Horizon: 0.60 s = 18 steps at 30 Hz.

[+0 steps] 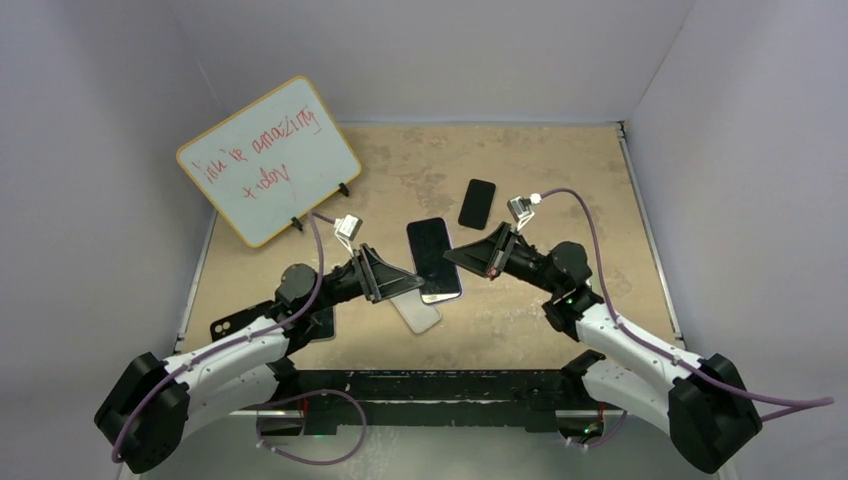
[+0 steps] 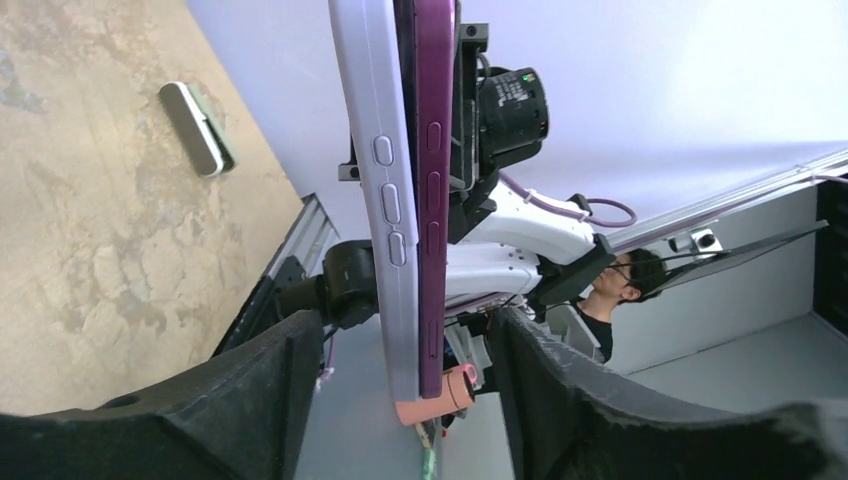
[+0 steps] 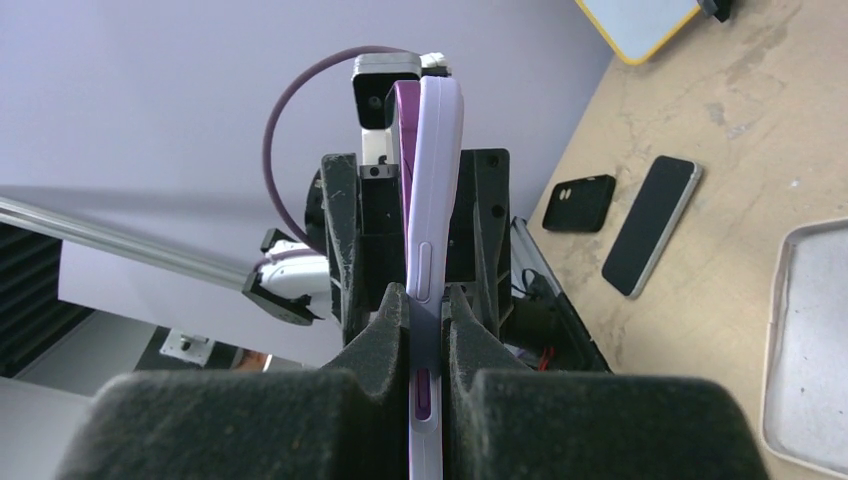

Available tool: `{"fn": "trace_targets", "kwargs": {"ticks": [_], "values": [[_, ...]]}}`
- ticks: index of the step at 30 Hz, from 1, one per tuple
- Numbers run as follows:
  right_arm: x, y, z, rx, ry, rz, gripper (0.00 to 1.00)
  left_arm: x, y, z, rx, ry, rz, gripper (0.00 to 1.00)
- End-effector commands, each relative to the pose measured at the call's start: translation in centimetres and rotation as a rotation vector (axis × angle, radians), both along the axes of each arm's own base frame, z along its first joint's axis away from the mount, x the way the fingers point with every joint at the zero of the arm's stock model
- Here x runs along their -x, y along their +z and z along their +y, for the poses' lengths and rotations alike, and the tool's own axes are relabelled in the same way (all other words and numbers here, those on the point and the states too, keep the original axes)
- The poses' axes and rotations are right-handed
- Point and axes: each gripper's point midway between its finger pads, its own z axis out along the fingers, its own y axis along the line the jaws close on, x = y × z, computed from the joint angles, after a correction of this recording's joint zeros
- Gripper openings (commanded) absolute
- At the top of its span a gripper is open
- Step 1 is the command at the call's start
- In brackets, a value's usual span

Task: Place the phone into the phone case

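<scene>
A purple phone [image 2: 435,180], screen up in the top view [image 1: 434,258], lies against a lavender phone case [image 2: 385,200] and is held above the table. My right gripper [image 3: 427,330] is shut on the case's edge [image 3: 432,220], with the purple phone [image 3: 405,130] showing beside it at the far end. From the other side my left gripper [image 2: 405,400] straddles the pair. It is open, with a gap between each finger [image 2: 270,400] and the phone and case. In the top view the left gripper [image 1: 400,280] and right gripper [image 1: 468,258] flank the phone.
A pale empty case [image 1: 418,312] lies on the table under the held phone. A black phone [image 1: 477,203] lies further back, a black case [image 1: 225,327] by the left arm. A whiteboard [image 1: 268,160] stands at the back left. Walls enclose the table.
</scene>
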Motion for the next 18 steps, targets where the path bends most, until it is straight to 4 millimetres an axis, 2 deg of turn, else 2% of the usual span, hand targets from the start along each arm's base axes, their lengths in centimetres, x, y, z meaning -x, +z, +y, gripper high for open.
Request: {"fn": "trace_targets", "kwargs": {"ticks": [1, 5, 8, 11, 15, 18], "values": [[-0.1, 3.7, -0.2, -0.119, -0.019, -0.091, 0.00, 0.4, 2.9, 0.6, 0.102, 0.017, -0.086, 0.57], [-0.3, 3.0, 0.2, -0.109, -0.009, -0.083, 0.00, 0.1, 2.7, 0.7, 0.096, 0.044, -0.090, 0.33], [-0.4, 2.1, 0.6, -0.091, 0.011, -0.082, 0.00, 0.2, 2.7, 0.6, 0.104, 0.034, -0.110, 0.24], [-0.1, 1.0, 0.8, -0.082, 0.042, -0.083, 0.00, 0.6, 2.9, 0.6, 0.102, 0.017, -0.143, 0.00], [0.5, -0.5, 1.1, -0.059, 0.085, -0.103, 0.02, 0.6, 1.8, 0.8, 0.061, 0.031, -0.131, 0.00], [0.9, -1.5, 1.2, -0.044, 0.105, -0.104, 0.17, 0.8, 1.5, 0.6, 0.005, 0.015, -0.151, 0.00]]}}
